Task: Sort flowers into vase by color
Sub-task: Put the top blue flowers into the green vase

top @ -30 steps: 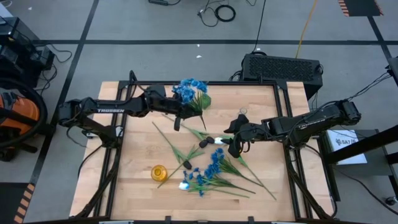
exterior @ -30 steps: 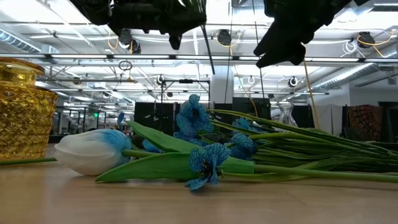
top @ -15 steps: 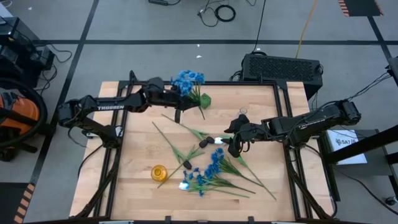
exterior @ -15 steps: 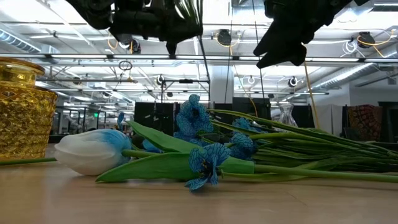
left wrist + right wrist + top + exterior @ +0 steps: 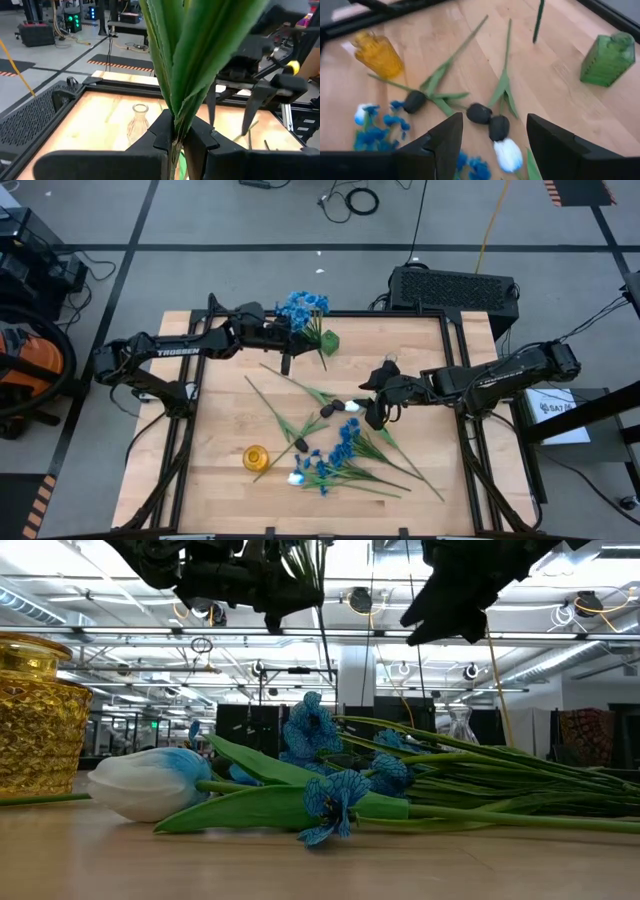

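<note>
My left gripper (image 5: 291, 340) is shut on a blue flower (image 5: 302, 308), held high near the table's far edge beside a green vase (image 5: 330, 341). The flower's leaves (image 5: 190, 55) fill the left wrist view, and its stem (image 5: 325, 635) dangles below the fingers. My right gripper (image 5: 377, 404) hovers open above the table's middle, over two dark tulips (image 5: 479, 113) and a white tulip (image 5: 507, 154) lying flat. More blue flowers (image 5: 335, 460) lie on their sides near the front. A yellow vase (image 5: 255, 457) stands at the front left. My left gripper pinches the blue flower's stem (image 5: 174, 144) between its two fingers, just below where the leaves (image 5: 176, 112) fan out. The fingers reach in level from the table's left and lie across the stem. The flower stands roughly upright, blooms above and stem end (image 5: 538, 30) hanging clear of the table.
A clear glass vase (image 5: 139, 120) stands at the back right, near my right arm. Another white tulip (image 5: 150, 783) lies close to the front edge, by the yellow vase (image 5: 35, 715). Long green stems (image 5: 270, 408) cross the table's middle.
My left gripper has swung toward the table's far edge with the blue flower still held. The blooms now sit over the far rim, uncovering the green vase, and the dangling stem has followed. My right gripper has stayed in place, open.
</note>
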